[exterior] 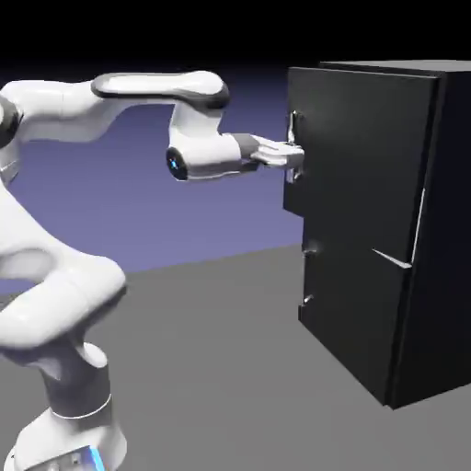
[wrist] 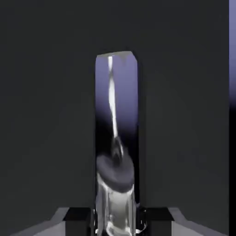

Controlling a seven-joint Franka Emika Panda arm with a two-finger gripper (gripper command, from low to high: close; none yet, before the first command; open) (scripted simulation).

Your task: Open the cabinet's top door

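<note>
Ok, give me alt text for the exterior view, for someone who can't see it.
A white robot arm reaches to the right with its hand at the silver handle on the top door of a black cabinet. That door stands slightly ajar, out of line with the shorter lower door. The cabinet sits on a grey floor before a blue-violet backdrop.

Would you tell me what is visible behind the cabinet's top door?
Nothing shows behind the top door: its black panel covers the cabinet interior. The gripper is at its silver handle.
</note>
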